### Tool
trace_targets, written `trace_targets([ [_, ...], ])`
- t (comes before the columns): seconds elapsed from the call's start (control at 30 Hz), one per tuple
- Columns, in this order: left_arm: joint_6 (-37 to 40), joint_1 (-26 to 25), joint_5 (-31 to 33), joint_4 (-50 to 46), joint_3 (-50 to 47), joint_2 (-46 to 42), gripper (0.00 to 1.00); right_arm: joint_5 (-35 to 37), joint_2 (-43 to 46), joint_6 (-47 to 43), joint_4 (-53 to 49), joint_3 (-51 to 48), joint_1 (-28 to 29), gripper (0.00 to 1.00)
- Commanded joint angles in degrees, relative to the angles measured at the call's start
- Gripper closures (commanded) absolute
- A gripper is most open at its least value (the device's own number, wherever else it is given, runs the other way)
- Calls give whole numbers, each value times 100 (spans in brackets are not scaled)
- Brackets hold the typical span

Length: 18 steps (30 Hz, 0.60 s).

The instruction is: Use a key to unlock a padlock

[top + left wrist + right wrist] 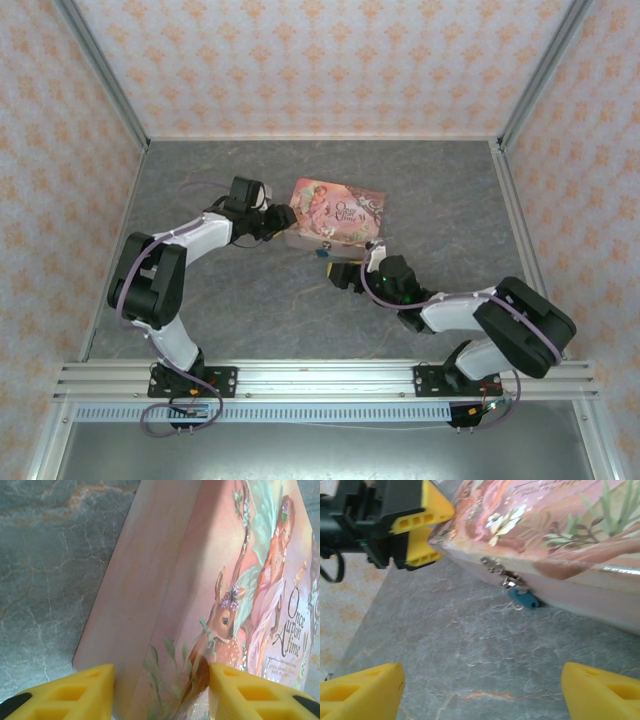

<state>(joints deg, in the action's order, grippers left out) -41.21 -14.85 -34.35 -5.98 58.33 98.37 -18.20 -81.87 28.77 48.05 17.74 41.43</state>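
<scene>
At centre of the grey marbled counter [250, 320] lies the glossy pink printed box [335, 212]. Left pincer [160, 672], part-open, straddles its nine o'clock corner; whether it pinches I cannot tell. Right pincer [481, 672] gapes wide, empty, at six o'clock, facing the tiny teal padlock [523, 599] on the metal hasp [495, 566]. Approach stage, I judge; next needs fine aim at the lock.
</scene>
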Motion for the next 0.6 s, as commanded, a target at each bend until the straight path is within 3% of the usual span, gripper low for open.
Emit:
trace_targets([
  [0.0,-165,-183,55,-393,-374,-29,52,-562,-303,-221,640,150,-441,19],
  [0.3,-495,-378,178,-161,-932,-237,53,-1943,-1008,-822,1050,783,-1349,20],
  [0.57,-552,-518,349,-272,-1198,-478,53,-2502,-1785,-751,1776,1166,-1802,23],
])
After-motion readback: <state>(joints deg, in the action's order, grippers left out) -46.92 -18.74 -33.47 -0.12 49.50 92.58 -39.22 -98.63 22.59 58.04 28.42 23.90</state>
